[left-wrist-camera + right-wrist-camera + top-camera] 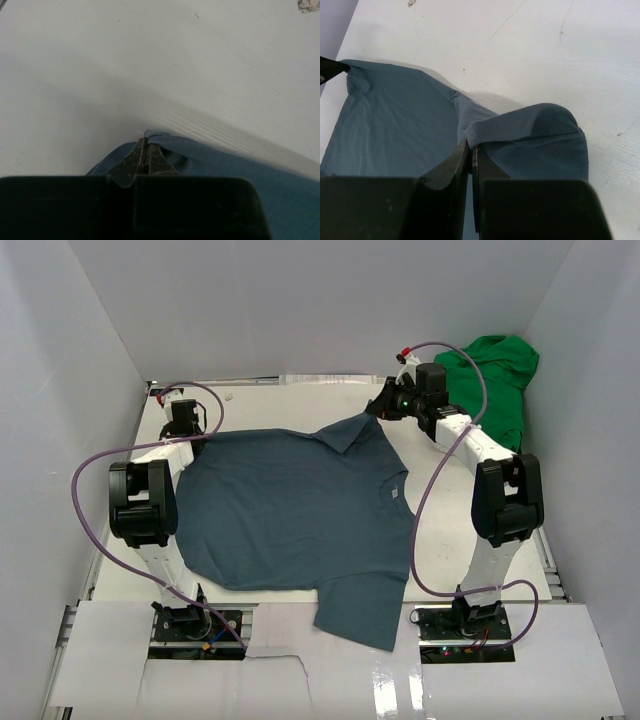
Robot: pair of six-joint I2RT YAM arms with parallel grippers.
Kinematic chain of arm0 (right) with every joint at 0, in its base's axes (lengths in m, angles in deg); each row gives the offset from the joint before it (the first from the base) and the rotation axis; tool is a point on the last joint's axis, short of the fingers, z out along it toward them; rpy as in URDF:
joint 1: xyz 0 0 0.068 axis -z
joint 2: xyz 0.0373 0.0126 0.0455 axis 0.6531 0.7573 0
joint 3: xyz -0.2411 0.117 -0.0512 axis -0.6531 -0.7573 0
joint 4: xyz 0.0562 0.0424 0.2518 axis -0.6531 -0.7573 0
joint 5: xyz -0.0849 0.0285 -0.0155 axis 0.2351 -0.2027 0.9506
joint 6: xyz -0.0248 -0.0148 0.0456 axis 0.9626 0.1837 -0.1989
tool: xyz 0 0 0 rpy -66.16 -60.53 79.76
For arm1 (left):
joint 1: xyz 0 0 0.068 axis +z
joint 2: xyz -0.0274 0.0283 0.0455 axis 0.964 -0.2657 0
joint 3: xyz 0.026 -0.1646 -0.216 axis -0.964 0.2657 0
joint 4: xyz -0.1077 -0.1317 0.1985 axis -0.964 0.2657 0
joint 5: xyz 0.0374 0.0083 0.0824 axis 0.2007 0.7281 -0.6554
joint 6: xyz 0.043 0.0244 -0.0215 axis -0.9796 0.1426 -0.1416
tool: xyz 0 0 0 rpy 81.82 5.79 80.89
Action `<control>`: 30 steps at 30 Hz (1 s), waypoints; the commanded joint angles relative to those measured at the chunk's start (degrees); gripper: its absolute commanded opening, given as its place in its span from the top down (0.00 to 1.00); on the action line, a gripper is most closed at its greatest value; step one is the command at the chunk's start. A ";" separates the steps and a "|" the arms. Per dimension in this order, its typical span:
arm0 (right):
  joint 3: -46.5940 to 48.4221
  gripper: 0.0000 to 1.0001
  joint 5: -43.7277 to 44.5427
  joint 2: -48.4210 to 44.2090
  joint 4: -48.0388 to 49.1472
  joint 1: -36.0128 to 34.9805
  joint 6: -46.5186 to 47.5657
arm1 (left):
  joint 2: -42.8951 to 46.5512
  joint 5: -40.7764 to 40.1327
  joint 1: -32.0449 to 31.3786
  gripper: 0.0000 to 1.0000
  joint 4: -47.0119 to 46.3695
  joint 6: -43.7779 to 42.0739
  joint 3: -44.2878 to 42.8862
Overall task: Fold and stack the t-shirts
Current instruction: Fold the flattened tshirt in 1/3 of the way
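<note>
Progress: early, no fold made, nothing stacked | blue shirt (290, 510): spread flat on bench (260, 405), near sleeve over front edge | left jaws: clamped on its far-left hem corner | right jaws: clamped on its far sleeve | green shirt (495, 375): crumpled, far-right corner | remaining: fold both, stack

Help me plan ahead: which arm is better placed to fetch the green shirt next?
Right, probably. The green shirt lies in the far right corner beside the right gripper; the left gripper is across the table. Both are shut on the blue shirt.
</note>
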 commanded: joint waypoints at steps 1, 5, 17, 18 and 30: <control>-2.09 0.92 0.80 -4.02 2.13 0.07 1.50 | 2.47 -1.11 -0.08 1.00 0.53 -0.31 -0.73; -4.90 0.92 1.33 -5.79 2.48 0.33 1.77 | 3.09 -1.90 -0.08 1.00 0.79 -0.22 -0.64; -7.28 0.92 0.98 -9.92 1.95 3.41 1.94 | 3.53 -2.43 -0.08 1.00 1.50 -0.40 -0.82; -7.54 0.92 1.07 -10.27 1.87 3.49 1.94 | 3.44 -2.51 -0.08 1.00 1.67 -0.40 -0.99; -11.50 0.92 1.42 -15.01 1.86 3.93 2.12 | 4.41 -2.69 -0.08 1.00 2.55 -0.31 -0.99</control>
